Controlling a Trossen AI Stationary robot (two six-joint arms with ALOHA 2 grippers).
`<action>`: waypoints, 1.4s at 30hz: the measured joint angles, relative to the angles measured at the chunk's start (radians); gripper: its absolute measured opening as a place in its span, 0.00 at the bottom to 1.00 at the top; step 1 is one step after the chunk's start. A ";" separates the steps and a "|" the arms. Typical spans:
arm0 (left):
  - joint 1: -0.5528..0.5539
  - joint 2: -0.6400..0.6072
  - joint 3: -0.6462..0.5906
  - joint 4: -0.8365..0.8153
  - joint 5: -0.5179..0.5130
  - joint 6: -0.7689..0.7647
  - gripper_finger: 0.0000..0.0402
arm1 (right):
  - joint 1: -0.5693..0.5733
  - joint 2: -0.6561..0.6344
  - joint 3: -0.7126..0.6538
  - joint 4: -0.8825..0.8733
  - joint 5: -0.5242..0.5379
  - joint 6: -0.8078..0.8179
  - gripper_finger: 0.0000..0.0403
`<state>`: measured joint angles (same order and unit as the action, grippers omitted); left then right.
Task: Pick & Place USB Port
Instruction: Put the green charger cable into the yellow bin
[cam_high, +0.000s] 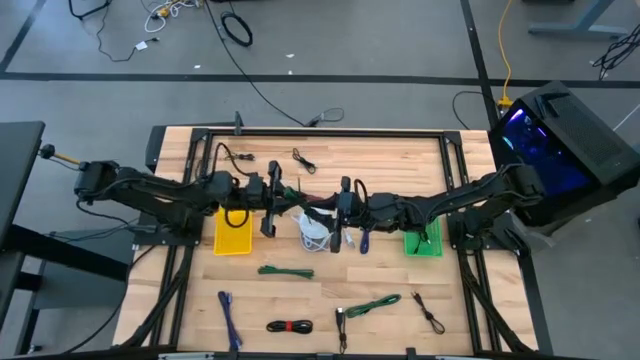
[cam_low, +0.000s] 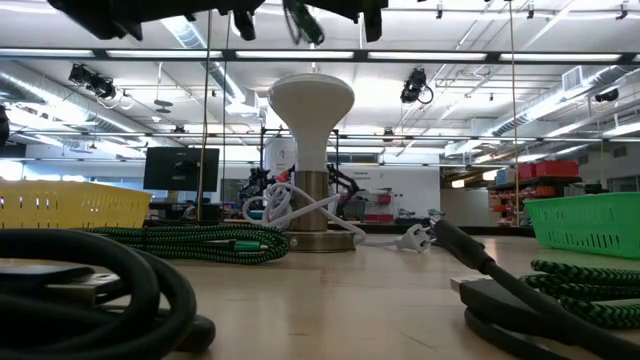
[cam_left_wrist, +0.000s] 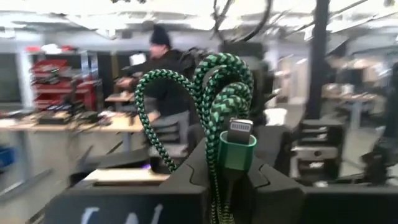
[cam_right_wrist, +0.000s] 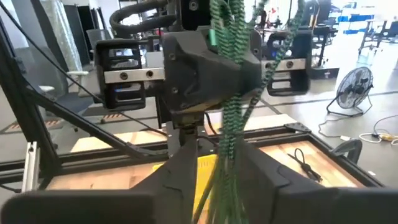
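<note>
I see my left gripper (cam_left_wrist: 233, 177) clamped shut on a green-and-black braided cable (cam_left_wrist: 214, 87), its green plug upright between the fingers, raised above the wooden table's (cam_high: 330, 300) centre; my right gripper (cam_right_wrist: 214, 168) faces it closely, fingers parted around the cable's hanging strands.

We have 4 views. 1 hangs high, facing straight down on the whole table (cam_high: 320, 300). 1 sits at tabletop level, facing across into the room; both share the white lamp (cam_high: 313, 232). 2 wrist views ride close, facing each other over a green braided cable (cam_left_wrist: 214, 93).
</note>
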<state>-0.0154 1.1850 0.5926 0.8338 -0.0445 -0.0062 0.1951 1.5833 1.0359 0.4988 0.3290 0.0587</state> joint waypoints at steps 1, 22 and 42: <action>0.000 -0.027 0.000 -0.044 -0.029 0.011 0.06 | 0.000 -0.004 0.000 -0.001 -0.008 0.000 0.28; 0.000 -0.780 -0.001 -1.506 -0.374 -0.728 0.06 | -0.013 -0.085 0.000 -0.234 0.126 0.009 0.27; 0.000 -0.658 -0.143 -1.686 -0.225 -1.171 0.06 | -0.015 -0.085 0.000 -0.285 0.127 -0.019 0.26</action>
<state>-0.0150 0.5275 0.4500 -0.8518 -0.2695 -1.1768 0.1802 1.4982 1.0359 0.2138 0.4561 0.0399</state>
